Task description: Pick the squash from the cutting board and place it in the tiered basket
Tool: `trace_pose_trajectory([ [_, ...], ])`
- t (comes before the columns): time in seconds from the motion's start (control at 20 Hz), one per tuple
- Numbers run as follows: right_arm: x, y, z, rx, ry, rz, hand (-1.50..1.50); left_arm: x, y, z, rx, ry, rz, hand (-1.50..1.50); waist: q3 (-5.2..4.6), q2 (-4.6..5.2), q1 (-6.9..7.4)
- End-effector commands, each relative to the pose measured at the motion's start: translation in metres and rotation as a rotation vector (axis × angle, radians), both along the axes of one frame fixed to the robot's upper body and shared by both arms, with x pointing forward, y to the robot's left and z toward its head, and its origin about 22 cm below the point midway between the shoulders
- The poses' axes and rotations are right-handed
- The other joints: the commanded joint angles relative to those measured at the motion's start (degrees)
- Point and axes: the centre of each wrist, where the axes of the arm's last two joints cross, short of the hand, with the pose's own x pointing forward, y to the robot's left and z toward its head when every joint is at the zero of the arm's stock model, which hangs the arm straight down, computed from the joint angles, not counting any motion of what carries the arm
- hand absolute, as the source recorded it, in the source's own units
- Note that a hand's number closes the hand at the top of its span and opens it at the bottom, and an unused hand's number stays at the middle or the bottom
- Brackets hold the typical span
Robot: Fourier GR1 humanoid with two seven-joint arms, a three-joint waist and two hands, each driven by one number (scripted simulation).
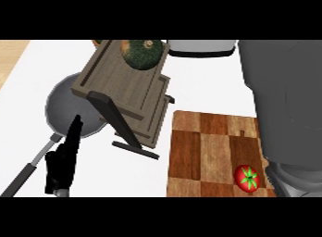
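The squash (143,53), dark green and mottled, lies on the upper tier of the wooden tiered basket (126,99), near the view's top. The checkered wooden cutting board (205,152) lies at the lower right, with no squash on it. My right forearm (290,115) runs up the right side, from the lower edge to the top, and its hand is out of sight. My left hand (63,159) rests open at the lower left, fingers straight and pointing up, well apart from the basket's foot.
A red tomato (247,177) sits on the cutting board's near right corner, close to my right forearm. A grey pan (65,109) lies left of the basket, its handle (23,173) passing under my left hand. A pale rounded object (199,47) stands on the table beyond the basket.
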Motion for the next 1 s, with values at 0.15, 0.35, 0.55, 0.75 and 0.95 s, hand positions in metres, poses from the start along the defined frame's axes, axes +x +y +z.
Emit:
trace_pose_trajectory([
  [0.15,-0.023,-0.082,0.025,0.178,-0.006,-0.287,-1.5,-0.025,0.016,-0.021,-0.013,0.104,0.072,0.0,-0.28,-0.3,-1.87],
  [0.35,-0.054,-0.133,0.024,0.202,0.011,-0.307,-1.5,-0.023,0.012,-0.021,-0.023,0.115,0.056,0.0,-0.2,-0.54,-3.25],
  [0.55,-0.09,-0.192,0.031,0.174,-0.017,-0.305,-1.5,-0.024,0.028,-0.016,-0.004,0.109,0.103,0.0,-0.12,-0.86,-4.49],
  [0.75,-0.114,-0.233,0.017,0.161,-0.001,-0.262,-1.5,-0.027,0.033,-0.02,-0.013,0.105,0.117,0.0,-0.09,-0.96,-5.73],
  [0.95,-0.139,-0.272,0.011,0.176,0.002,-0.234,-1.5,-0.03,0.031,-0.019,-0.019,0.11,0.11,0.0,-0.13,-0.82,-5.0],
])
